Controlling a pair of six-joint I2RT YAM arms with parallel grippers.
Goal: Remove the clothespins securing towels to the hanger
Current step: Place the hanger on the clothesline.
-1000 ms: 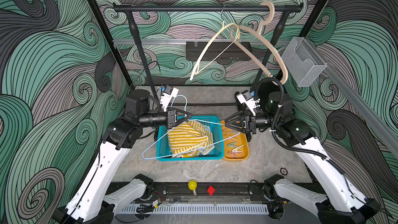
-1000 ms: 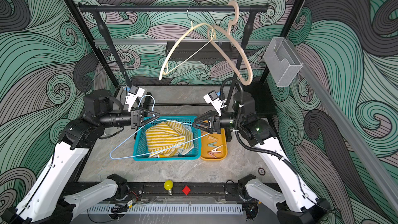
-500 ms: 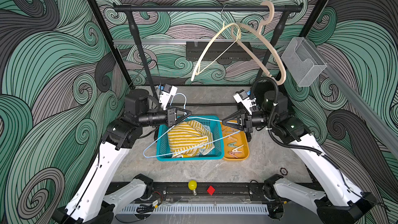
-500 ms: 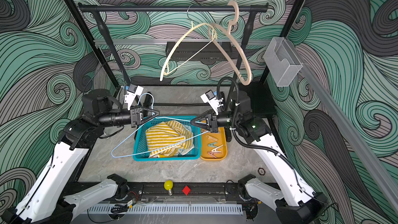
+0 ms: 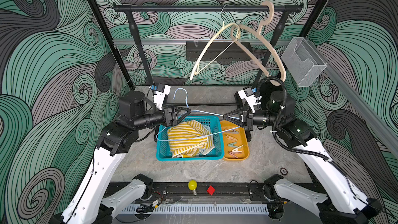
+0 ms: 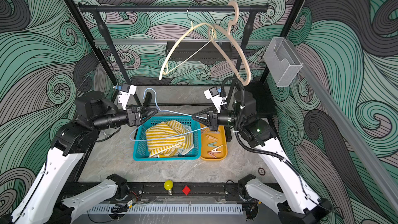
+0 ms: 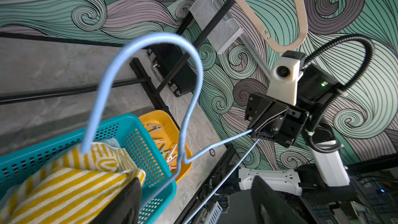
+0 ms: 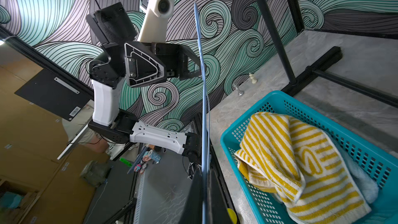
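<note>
A light-blue wire hanger (image 5: 206, 113) (image 6: 174, 113) hangs bare over the teal basket (image 5: 189, 158). My right gripper (image 5: 224, 117) (image 8: 204, 171) is shut on the end of its arm. My left gripper (image 5: 189, 111) (image 7: 196, 179) is open, and the hanger's neck (image 7: 183, 147) passes between its spread fingers. The towels lie heaped in the basket, with the yellow-striped one (image 5: 187, 134) (image 8: 301, 158) on top and a light-blue one (image 8: 357, 175) under it. Several clothespins (image 5: 234, 147) (image 7: 170, 154) lie in the orange tray (image 5: 245, 145) next to the basket.
A black rail (image 5: 193, 8) at the back carries a cream hanger (image 5: 215, 50) and a beige hanger (image 5: 269, 46), which dangles just above my right arm. A grey mesh box (image 5: 301, 61) is fixed to the right wall. A yellow bulb (image 5: 192, 185) and a red cube (image 5: 210, 190) sit at the front edge.
My right gripper shut on the end of the hanger's arm. My left gripper, shut on the hanger's neck until now, has opened. The hanger's left end has swung back and to the right.
</note>
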